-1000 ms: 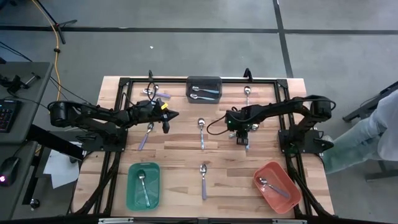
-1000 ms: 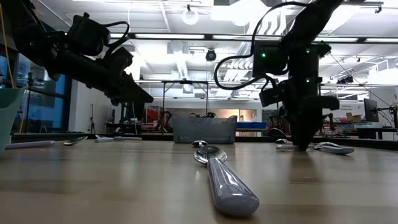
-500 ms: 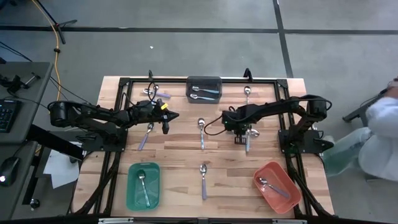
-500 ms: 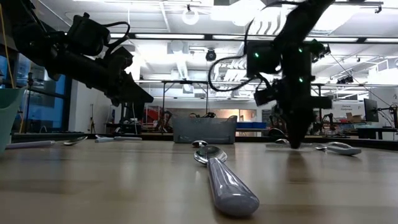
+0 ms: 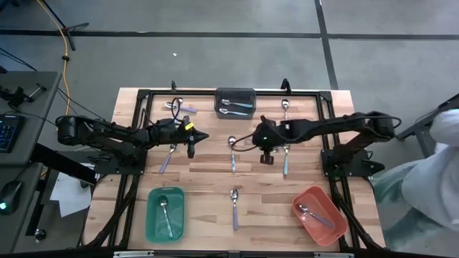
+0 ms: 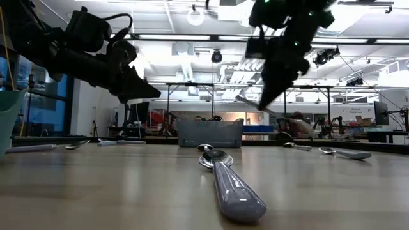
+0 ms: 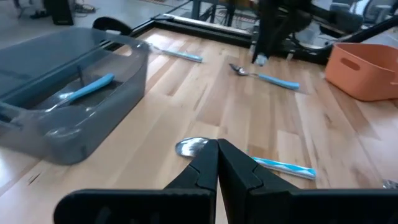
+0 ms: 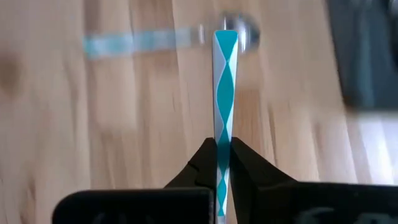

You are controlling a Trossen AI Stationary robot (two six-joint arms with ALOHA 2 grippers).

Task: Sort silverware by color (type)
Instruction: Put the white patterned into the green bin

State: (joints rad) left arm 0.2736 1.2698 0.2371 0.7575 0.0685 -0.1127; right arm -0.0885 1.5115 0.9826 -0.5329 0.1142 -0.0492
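My right gripper (image 5: 267, 156) hangs above the middle of the table, shut on a spoon with a teal-and-white patterned handle (image 8: 224, 81); the spoon's bowl is hidden. Loose spoons lie flat on the wood: a light blue one (image 5: 285, 162) just to its right, one at the centre (image 5: 232, 154), a lavender one (image 5: 169, 155) and one nearer the front (image 5: 234, 208). My left gripper (image 5: 201, 135) hovers left of centre, shut and empty (image 7: 217, 157). My right gripper pinches the spoon's flat handle (image 8: 224, 127) between its two fingers, the handle standing on edge in the gap. The handle runs on forward past the fingertips, along the fingers. The fingers slant down from above, and the spoon is lifted clear of the table (image 6: 250, 102).
A dark grey bin (image 5: 219, 107) at the far edge holds two spoons. A green bin (image 5: 152, 215) at front left and a red bin (image 5: 336, 215) at front right hold one each. More spoons lie at the far left (image 5: 178, 107) and far right (image 5: 285, 107). A person stands beyond the table's right edge.
My right gripper has risen from the table surface, gone a little toward the table's left edge and tipped less steeply downward. It now carries the patterned spoon in the air. The person at the right has shifted.
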